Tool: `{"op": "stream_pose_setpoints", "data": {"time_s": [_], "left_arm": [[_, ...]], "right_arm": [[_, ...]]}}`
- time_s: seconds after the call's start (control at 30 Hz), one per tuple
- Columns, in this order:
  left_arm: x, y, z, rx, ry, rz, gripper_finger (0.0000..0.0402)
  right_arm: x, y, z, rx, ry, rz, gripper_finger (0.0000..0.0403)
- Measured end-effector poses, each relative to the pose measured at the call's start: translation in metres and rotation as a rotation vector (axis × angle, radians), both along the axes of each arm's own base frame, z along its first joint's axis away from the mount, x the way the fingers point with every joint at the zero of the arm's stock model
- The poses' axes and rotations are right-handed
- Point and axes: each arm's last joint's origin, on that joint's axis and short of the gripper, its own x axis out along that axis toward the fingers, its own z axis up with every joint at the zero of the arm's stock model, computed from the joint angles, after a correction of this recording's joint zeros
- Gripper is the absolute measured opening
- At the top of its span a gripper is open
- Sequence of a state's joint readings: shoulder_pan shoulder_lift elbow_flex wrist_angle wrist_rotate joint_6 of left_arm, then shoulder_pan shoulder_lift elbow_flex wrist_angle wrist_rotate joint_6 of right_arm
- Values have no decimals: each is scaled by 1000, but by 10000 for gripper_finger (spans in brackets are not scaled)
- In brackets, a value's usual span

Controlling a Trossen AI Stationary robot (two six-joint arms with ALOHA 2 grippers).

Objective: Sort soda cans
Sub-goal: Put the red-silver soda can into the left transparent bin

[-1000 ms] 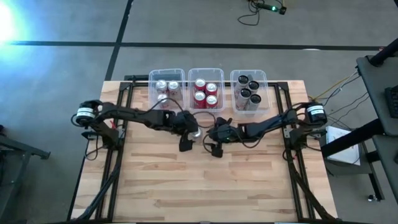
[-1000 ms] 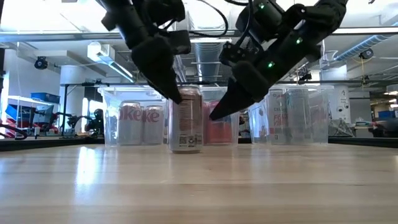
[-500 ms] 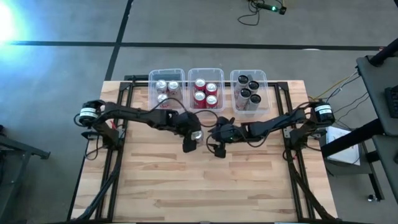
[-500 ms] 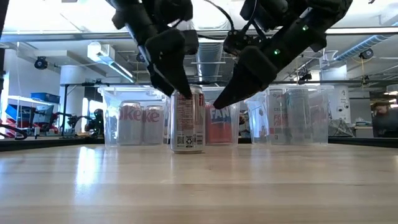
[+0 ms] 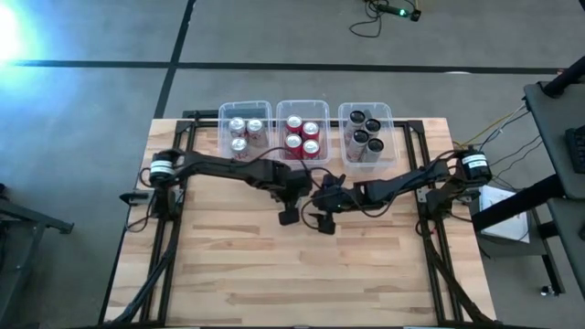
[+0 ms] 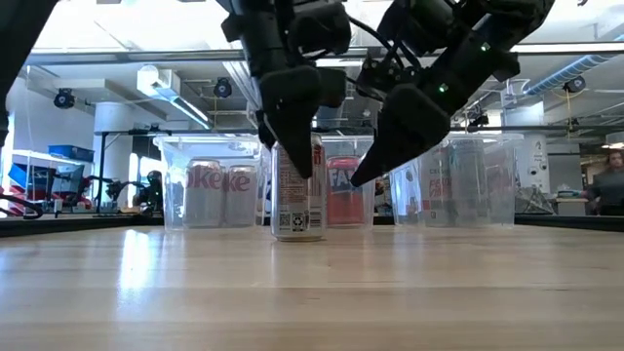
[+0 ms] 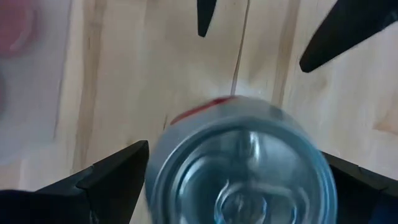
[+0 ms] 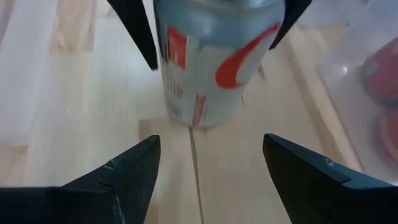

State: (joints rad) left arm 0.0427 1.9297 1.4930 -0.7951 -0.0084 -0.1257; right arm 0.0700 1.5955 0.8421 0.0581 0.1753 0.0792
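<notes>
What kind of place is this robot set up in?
Most likely a robotics lab or workshop. The wooden table stands on a bare concrete floor marked with tape lines, the low view shows exposed ceiling ducts and more equipment behind, and a cable trails across the floor.

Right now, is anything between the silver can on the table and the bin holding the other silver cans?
Nothing visible on the table lies between them. The silver can stands upright with the left end effector around it. The right end effector hovers beside it, away from the silver-can bin.
</notes>
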Motion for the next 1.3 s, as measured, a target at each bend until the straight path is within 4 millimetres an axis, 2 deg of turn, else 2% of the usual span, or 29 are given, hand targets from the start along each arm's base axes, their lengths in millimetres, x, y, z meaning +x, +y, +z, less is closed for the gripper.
{"op": "stream_pose_setpoints", "data": {"time_s": [0.33, 0.47, 0.63, 0.77, 0.87, 1.03, 1.2, 1.3], "left_arm": [[4, 1, 8, -23, 18, 63, 358], [4, 1, 11, -28, 11, 80, 336], [3, 0, 11, -34, 20, 89, 283], [-2, -2, 15, -34, 48, 87, 283], [-15, -8, 35, -33, 37, 82, 283], [-51, -7, 92, 9, -68, 146, 283], [-94, 11, 143, 127, -212, 284, 283], [-117, 32, 158, 258, -227, 398, 283]], "right_arm": [[-3, 1, -3, 2, 37, -3, 280], [-3, 0, -3, 1, 38, -2, 289], [-3, 0, -3, 2, 36, -3, 294], [-3, 0, -3, 3, 42, -5, 293], [-5, 0, -4, 10, 62, -13, 287], [-5, 0, -4, 13, 63, -17, 275], [-5, 0, -3, 12, 60, -16, 265], [-4, 0, -3, 13, 47, -15, 262]]}}
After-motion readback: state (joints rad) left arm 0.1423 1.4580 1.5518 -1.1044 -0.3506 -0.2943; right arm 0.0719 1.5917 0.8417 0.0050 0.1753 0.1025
